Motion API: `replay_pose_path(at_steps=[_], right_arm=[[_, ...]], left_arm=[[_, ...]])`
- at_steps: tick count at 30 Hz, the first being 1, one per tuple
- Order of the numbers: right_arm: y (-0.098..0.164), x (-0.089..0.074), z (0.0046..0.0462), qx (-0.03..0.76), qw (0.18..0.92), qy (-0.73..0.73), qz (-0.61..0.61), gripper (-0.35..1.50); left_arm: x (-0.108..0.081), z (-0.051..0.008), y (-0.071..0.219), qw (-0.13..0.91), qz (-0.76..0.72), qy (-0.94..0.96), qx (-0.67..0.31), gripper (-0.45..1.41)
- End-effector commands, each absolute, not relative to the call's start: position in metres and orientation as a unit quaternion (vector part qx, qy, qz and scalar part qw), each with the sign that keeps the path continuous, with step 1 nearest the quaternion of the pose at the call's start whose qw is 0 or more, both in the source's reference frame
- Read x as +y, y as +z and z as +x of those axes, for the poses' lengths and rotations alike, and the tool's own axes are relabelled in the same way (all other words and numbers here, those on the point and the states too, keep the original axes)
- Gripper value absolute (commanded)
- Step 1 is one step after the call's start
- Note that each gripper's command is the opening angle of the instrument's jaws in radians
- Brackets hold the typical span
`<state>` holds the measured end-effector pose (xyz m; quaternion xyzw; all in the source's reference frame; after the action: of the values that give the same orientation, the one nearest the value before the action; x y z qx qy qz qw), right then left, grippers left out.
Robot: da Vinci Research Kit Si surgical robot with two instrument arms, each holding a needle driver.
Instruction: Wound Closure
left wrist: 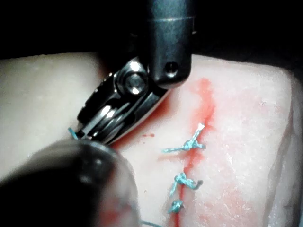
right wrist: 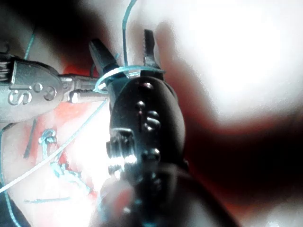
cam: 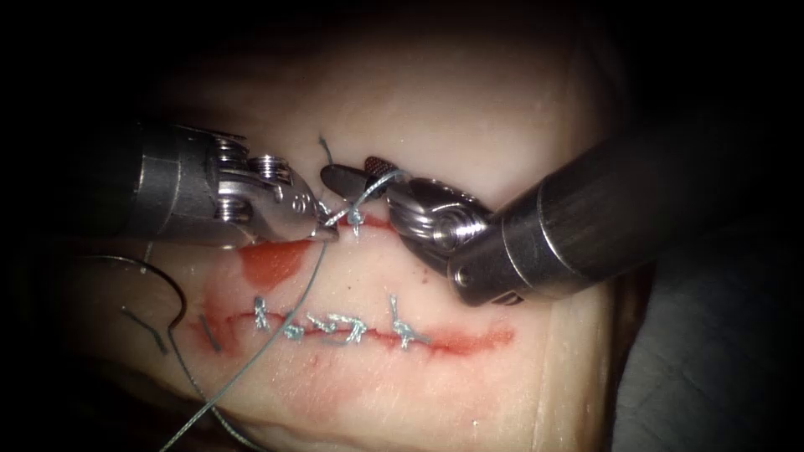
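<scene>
On the tissue my left tool reaches in from the left and is shut on the teal thread just above the upper cut. The right tool stands open over the same spot, with a turn of thread wrapped round its jaws; the loop sits at their base. It grips nothing. The left tool's tip lies against that loop. The curved needle lies free on the tissue at the far left, held by neither tool and not in the tissue.
A lower cut carries several knotted stitches, seen also as stitches in the left wrist view. Red fluid pools under the left tool. Short cut thread ends lie near the needle. Thread trails off toward the lower left.
</scene>
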<state>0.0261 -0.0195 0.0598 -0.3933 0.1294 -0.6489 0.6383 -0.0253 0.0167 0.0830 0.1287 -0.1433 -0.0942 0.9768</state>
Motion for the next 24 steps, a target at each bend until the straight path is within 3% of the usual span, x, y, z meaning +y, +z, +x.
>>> replay_pose_path(at_steps=[1, 10, 24], right_arm=[[0.0598, -0.0190, 0.0272, 0.145, 0.636, -0.652, -0.387, 0.61], [0.0599, -0.0181, 0.0280, 0.184, 0.621, -0.685, -0.334, 0.68], [0.0627, -0.0168, 0.0301, 0.173, 0.630, -0.694, -0.302, 0.58]], left_arm=[[0.0168, -0.0259, 0.0836, 0.977, 0.127, -0.094, -0.141, -0.45], [0.0163, -0.0263, 0.0843, 0.979, 0.132, -0.091, -0.128, -0.45], [0.0168, -0.0257, 0.0836, 0.979, 0.134, -0.088, -0.129, -0.45]])
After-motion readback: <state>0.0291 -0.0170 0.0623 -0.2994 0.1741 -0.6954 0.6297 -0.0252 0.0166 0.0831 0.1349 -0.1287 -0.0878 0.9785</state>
